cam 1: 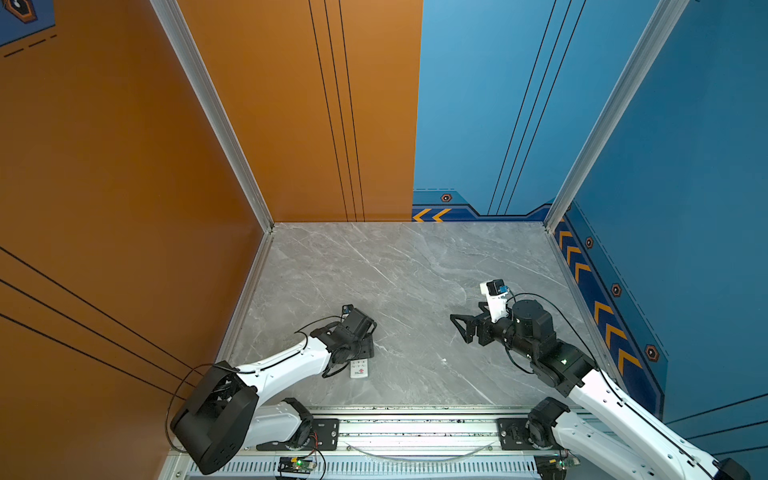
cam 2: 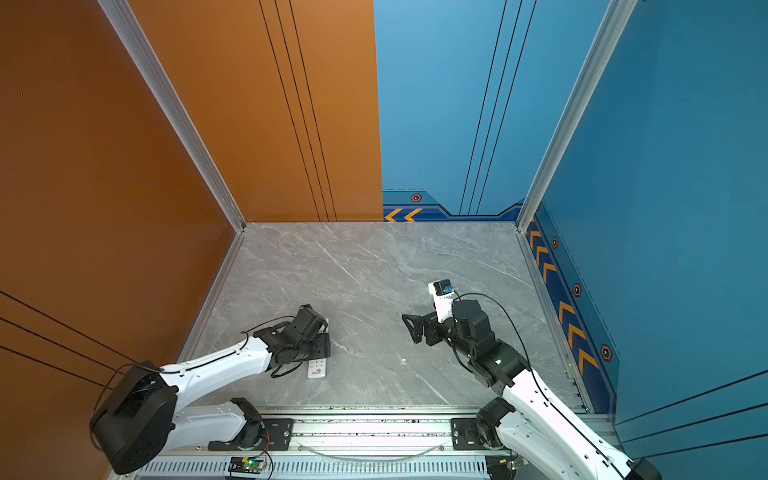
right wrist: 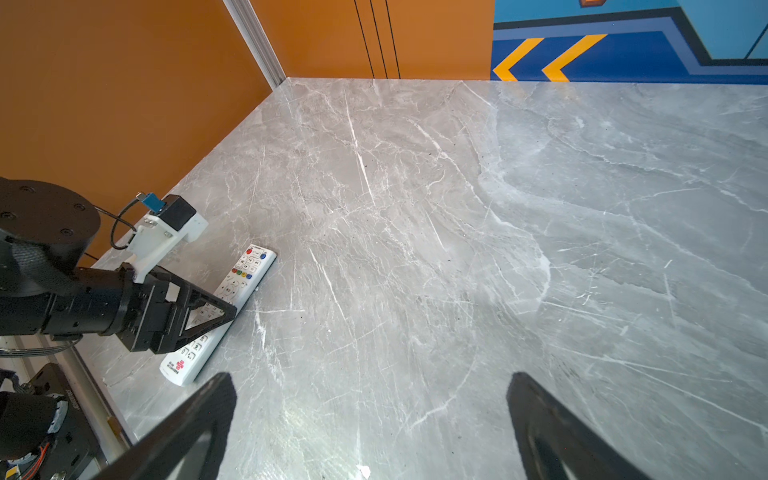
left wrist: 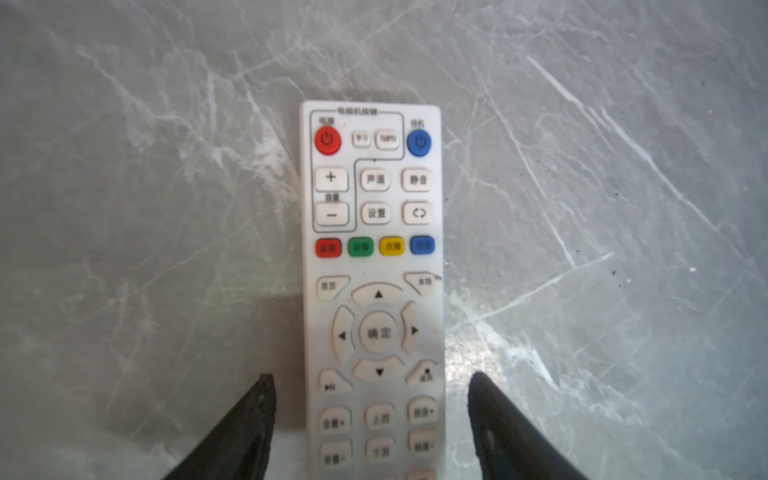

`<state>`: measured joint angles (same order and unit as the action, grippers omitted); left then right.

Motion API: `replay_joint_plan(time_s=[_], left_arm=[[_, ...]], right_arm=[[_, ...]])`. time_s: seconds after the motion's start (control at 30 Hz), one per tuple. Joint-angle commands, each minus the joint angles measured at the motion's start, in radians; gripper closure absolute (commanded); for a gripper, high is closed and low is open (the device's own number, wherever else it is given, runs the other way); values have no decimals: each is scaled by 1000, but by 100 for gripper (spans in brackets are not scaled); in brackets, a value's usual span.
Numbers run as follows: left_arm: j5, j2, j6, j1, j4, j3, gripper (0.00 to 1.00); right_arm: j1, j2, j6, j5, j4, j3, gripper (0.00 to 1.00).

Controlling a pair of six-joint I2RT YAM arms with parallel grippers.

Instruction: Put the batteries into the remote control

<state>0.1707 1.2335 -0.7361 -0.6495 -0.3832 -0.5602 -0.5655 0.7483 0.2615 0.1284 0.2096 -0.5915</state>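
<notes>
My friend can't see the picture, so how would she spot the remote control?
Look at the grey marble table, near its orange-wall side, under the left end effector. The remote control lies flat there, buttons up. It is the only white bar with coloured buttons.

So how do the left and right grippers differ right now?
The left gripper straddles the remote control, one finger on each side with a gap to it. The right gripper has only bare table between its fingers. The left gripper's jaws stand narrower than the right gripper's. Both are open and hold nothing.
</notes>
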Motion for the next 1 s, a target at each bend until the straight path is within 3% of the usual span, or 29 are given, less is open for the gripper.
replay_joint_plan(time_s=[0.0, 0.13, 0.4, 0.63, 0.8, 0.97], left_arm=[[37, -45, 14, 0, -70, -27, 15], [59, -110, 56, 27, -130, -62, 1], [144, -279, 142, 154, -177, -76, 2], [204, -358, 231, 352, -176, -79, 2], [364, -393, 298, 387, -105, -45, 2], [389, -421, 355, 434, 11, 17, 2]], right_arm=[[14, -21, -7, 5, 16, 7, 0], [39, -26, -23, -29, 44, 6, 0], [103, 24, -82, -84, 78, -6, 0], [171, 78, -94, -250, 29, 9, 0], [272, 112, -53, -274, -73, 47, 0], [337, 160, -15, -328, -163, 76, 0]])
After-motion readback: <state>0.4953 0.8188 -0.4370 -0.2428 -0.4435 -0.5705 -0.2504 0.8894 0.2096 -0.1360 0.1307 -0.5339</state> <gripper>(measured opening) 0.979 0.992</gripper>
